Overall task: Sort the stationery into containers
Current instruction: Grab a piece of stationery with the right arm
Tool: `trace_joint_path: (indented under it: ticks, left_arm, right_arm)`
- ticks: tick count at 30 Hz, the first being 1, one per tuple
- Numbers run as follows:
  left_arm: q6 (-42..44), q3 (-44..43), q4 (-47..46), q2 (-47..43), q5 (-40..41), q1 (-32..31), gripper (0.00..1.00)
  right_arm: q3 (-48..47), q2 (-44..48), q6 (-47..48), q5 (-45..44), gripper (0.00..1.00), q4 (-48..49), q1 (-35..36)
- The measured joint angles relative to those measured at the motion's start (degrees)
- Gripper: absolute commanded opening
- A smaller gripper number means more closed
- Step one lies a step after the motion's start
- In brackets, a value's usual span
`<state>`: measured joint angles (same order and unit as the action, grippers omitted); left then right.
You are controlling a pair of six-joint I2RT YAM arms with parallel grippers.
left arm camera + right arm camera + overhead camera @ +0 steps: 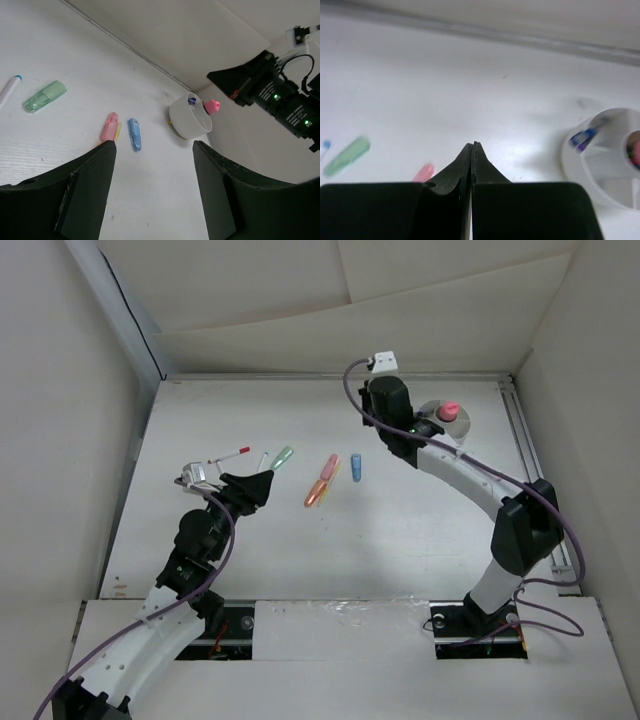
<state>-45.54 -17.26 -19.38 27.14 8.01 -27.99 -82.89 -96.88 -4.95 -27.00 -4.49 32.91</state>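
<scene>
**Mostly light, slick markers to lift off the table**

Loose stationery lies mid-table: a blue marker (356, 468), a pink marker (328, 468) touching an orange one (315, 493), a green marker (283, 457) and a thin white pen (230, 455) further left. The cup (186, 120) stands at the far right, holding a pink-capped item (212, 105).

These look light, stiff and smooth, so likely to roll or slip; pinching across mid-barrel seems safest.

The left gripper (152, 150) hangs spread and empty near the green marker. The right gripper (472, 146) is pinched closed on nothing, beside the cup.

The right arm covers part of the cup from above. The right wrist view is blurred, and a bluish piece inside the cup cannot be identified.
</scene>
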Motion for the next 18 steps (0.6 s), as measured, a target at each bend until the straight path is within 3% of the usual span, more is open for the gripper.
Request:
trace_joint_path:
  ticks: [7,9,10,12,15,18]
  left_arm:
    - [0.0,0.0,0.37,0.68,0.26,0.0,0.59]
    - [0.0,0.0,0.37,1.05,0.31,0.0,0.59]
    - [0.0,0.0,0.37,1.22,0.31,0.0,0.59]
    - [0.0,0.0,0.37,1.25,0.37,0.0,0.59]
    - [0.0,0.0,0.37,1.25,0.39,0.0,0.59]
    - [0.0,0.0,0.35,1.25,0.42,0.0,0.59]
  right_arm:
    - [5.62,-0.79,-2.67,11.56,0.01,-5.33,3.5]
    - [7.23,-1.9,-4.61,12.5,0.1,-5.77,4.72]
    - [7.76,-2.73,-5.55,12.61,0.23,-5.86,5.22]
    - [8.24,-5.33,-7.5,12.94,0.4,-6.19,6.12]
    - [8.61,-9.62,-10.14,14.73,0.48,-6.14,6.62]
    - [8.31,-13.62,-12.22,15.65,0.49,-6.05,6.6]
